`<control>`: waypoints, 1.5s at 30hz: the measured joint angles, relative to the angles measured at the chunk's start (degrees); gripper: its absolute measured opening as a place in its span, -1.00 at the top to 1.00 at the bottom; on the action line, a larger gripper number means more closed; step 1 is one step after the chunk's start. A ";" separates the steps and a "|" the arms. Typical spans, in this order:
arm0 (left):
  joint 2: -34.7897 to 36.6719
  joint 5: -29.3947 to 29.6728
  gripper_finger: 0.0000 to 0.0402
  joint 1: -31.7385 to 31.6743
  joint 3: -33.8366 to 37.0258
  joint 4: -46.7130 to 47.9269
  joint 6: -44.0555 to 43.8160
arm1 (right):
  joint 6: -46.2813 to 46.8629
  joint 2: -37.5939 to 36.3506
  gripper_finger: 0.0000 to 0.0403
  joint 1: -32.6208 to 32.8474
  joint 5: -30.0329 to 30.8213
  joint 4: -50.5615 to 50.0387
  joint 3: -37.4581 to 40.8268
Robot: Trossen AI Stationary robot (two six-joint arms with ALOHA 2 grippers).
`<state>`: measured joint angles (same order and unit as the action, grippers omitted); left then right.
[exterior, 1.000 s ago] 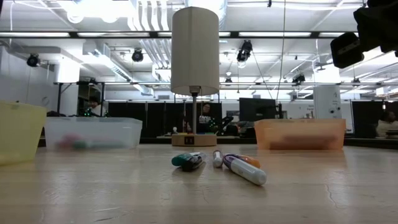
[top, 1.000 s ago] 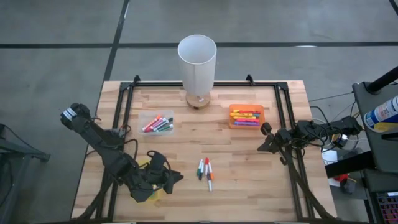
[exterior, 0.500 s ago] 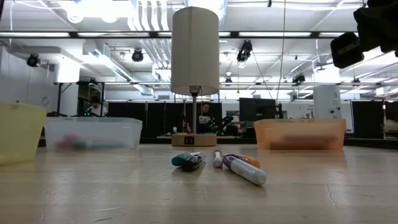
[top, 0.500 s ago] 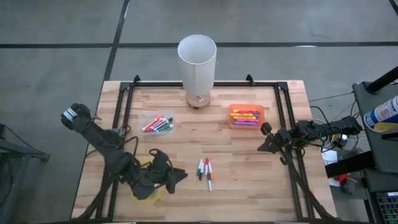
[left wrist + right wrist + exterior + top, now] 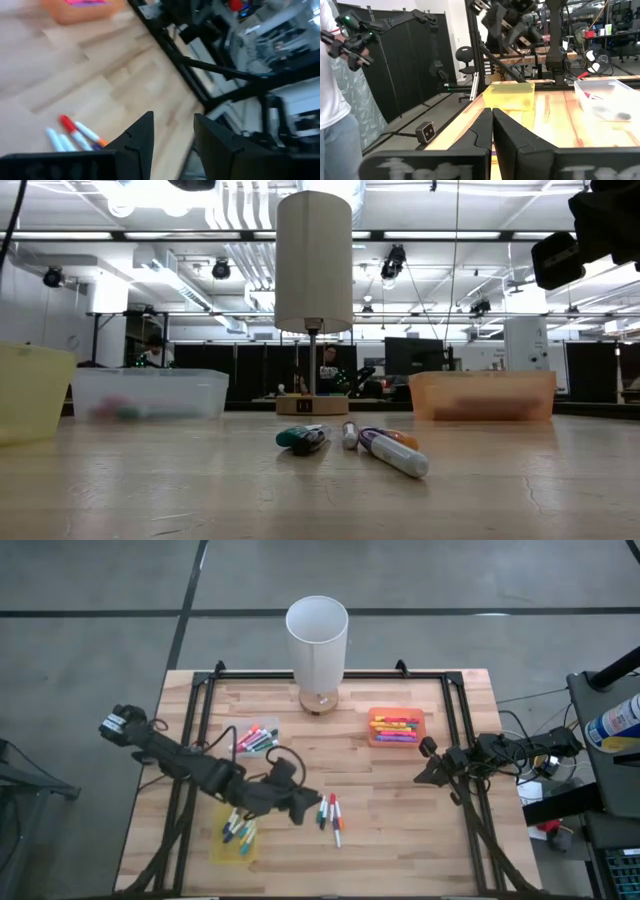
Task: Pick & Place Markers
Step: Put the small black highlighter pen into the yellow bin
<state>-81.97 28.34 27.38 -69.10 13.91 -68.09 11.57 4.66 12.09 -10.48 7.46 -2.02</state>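
Several loose markers [image 5: 330, 812] lie side by side on the wooden table, near its middle; the low view shows the markers [image 5: 352, 444] resting on their sides. My left gripper [image 5: 307, 807] hovers open just left of them, with nothing between its fingers [image 5: 144, 134]; the markers [image 5: 70, 136] show beyond them. More markers lie in the yellow tray [image 5: 222, 843], the clear tray [image 5: 233, 728] and the orange tray [image 5: 374, 739]. My right gripper [image 5: 421, 776] waits shut at the table's right side, its fingers [image 5: 485, 125] pressed together.
A lamp with a white shade [image 5: 318, 635] stands at the table's far middle on a wooden base. A black frame [image 5: 200, 700] runs along the table's sides. In the right wrist view a person [image 5: 332, 85] stands beyond the table's left side.
My left gripper has swung from above the yellow tray toward the table's right, ending beside the loose markers; its wrist has rolled on the way and its fingers have stayed open. The yellow tray and its markers are now uncovered.
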 joint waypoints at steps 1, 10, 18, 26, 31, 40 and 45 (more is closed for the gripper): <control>0.00 -0.05 0.35 -0.53 0.04 0.82 0.81 | 0.00 -0.01 0.96 0.00 -0.01 0.00 -0.02; -2.12 -0.37 0.35 -5.98 5.70 1.58 -7.39 | 0.00 0.02 0.96 0.01 -0.02 0.00 -0.01; -11.92 -8.46 0.35 -8.50 5.72 -0.55 -14.12 | -0.02 0.10 0.96 -0.01 0.00 0.02 -0.02; -22.76 -14.16 0.35 -8.37 1.69 0.29 -18.30 | -0.01 0.10 0.96 0.00 -0.01 0.00 -0.01; -27.51 -18.58 0.35 -8.40 -1.39 0.41 -22.62 | 0.00 0.10 0.96 -0.01 -0.01 0.00 -0.01; -29.93 -19.51 0.36 -8.42 -6.21 9.08 -24.87 | 0.00 0.10 0.96 -0.01 -0.01 0.00 -0.01; -28.48 -19.53 0.36 -8.53 -7.19 15.26 -23.77 | 0.00 0.10 0.96 0.01 -0.01 0.00 -0.02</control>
<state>-110.45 8.82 18.85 -76.29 29.17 -91.86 11.57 4.75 12.10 -10.49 7.46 -2.04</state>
